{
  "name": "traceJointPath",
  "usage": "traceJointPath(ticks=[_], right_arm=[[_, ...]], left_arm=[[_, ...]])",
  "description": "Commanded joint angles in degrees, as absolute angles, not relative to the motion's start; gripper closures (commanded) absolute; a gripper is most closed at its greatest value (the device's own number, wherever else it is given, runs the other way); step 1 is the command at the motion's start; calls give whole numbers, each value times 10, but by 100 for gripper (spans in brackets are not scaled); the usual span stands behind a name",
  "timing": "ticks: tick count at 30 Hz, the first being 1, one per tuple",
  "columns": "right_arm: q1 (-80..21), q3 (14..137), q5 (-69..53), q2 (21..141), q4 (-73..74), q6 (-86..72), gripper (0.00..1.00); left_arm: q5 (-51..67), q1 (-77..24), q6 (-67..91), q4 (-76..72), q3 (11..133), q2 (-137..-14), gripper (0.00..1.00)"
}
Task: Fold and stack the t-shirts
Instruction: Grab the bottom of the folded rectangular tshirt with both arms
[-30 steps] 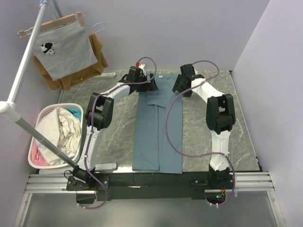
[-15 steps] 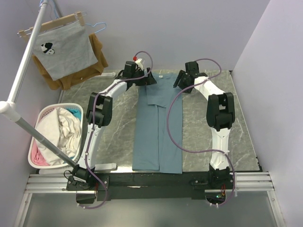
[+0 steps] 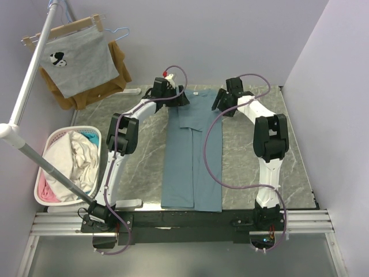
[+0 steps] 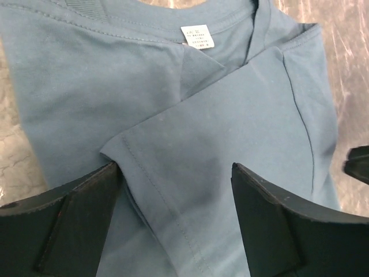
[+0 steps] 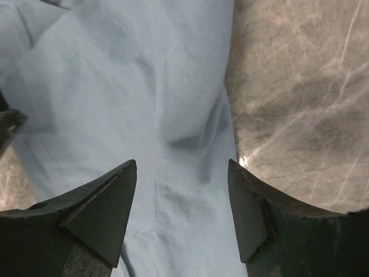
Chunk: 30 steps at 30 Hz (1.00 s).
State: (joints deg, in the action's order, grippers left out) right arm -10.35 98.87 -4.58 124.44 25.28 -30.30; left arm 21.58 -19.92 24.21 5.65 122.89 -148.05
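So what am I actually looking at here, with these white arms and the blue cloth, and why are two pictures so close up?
These are two robot arms bolted at the table's near edge. The wide picture comes from a fixed camera above and behind them. Each close-up comes from a camera on one wrist, so the dark wedges are that arm's own fingers. On the marble table lies a teal-blue t-shirt, folded into a long strip, its neck label at the far end. The left end effector and right end effector both hover open over that collar end; nothing is held. A laundry basket of clothes stands at the left.
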Motion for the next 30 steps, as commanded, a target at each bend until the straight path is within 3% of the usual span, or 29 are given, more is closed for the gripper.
traceJointPath(ticks=[1,3,4,6,7,9,23,24,25,27,30], right_arm=[[-100,983,-43,1202,240,-294,29],[-100,981,-42,1203,240,-294,29],[-100,977,-41,1203,239,-295,29],[-100,971,-39,1197,237,-294,29],[-100,965,-36,1194,236,-294,29],[-100,958,-21,1184,237,-294,29],[-91,892,-1,1129,227,-289,29],[-91,886,-1,1125,228,-289,29],[-92,882,-1,1119,227,-290,29],[-91,873,-1,1112,229,-287,28],[-91,855,-1,1098,232,-287,27]], left_arm=[[158,-200,221,67,1208,-1466,25],[163,-201,223,66,1214,-1470,37],[163,-201,224,67,1217,-1472,50],[166,-202,225,71,1230,-1480,64],[166,-202,226,73,1233,-1482,82],[166,-202,230,70,1235,-1482,97],[113,-202,263,-29,1110,-1392,99],[108,-202,267,-27,1109,-1391,97],[105,-201,270,-34,1098,-1389,86],[92,-201,272,-35,1088,-1380,45],[85,-199,271,-25,1089,-1377,21]])
